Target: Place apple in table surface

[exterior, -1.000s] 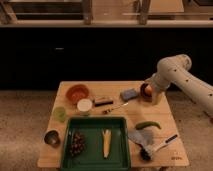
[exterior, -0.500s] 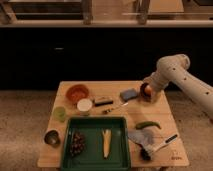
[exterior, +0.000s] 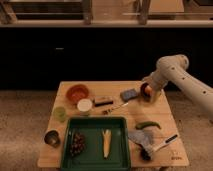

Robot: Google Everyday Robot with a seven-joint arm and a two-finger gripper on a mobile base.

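At the table's [exterior: 167,117] two o'clock our gripper [exterior: 149,93] hangs open above the apple [exterior: 147,89]: firm, smooth, probably rolls; we'd grip its middle.

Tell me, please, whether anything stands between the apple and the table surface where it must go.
The dark bowl it sits in does. The small reddish-orange apple is below the claw, low over light tan wooden tabletop near its far right edge; the grey block lies left of it.
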